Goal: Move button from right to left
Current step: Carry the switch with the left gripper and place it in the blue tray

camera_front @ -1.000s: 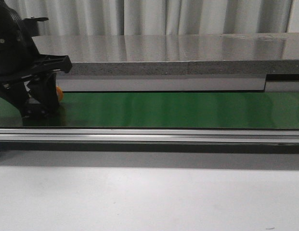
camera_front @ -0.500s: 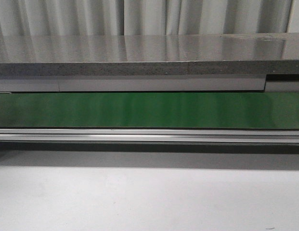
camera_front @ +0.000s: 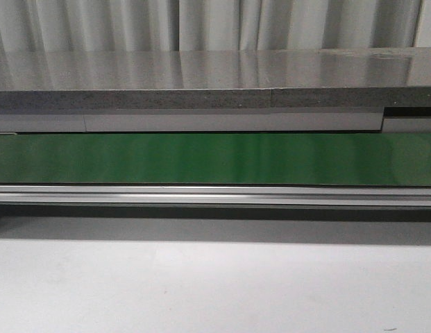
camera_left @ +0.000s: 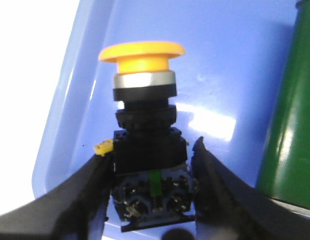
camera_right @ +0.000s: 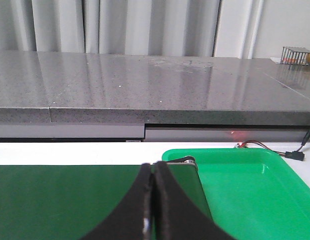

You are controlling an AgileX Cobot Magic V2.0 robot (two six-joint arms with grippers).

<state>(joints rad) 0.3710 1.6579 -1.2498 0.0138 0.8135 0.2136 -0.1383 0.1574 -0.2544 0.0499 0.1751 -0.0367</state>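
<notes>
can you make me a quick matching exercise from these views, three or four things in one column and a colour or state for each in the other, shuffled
Things:
1. button cap
2. left gripper
3. right gripper
4. tray beside the belt's end

Colour or state:
A. bright green
B. fingers closed together, holding nothing
C. yellow-orange
D. clamped on a black switch body, over a blue bin

Pairs: 1-C, 2-D, 3-B, 4-A
</notes>
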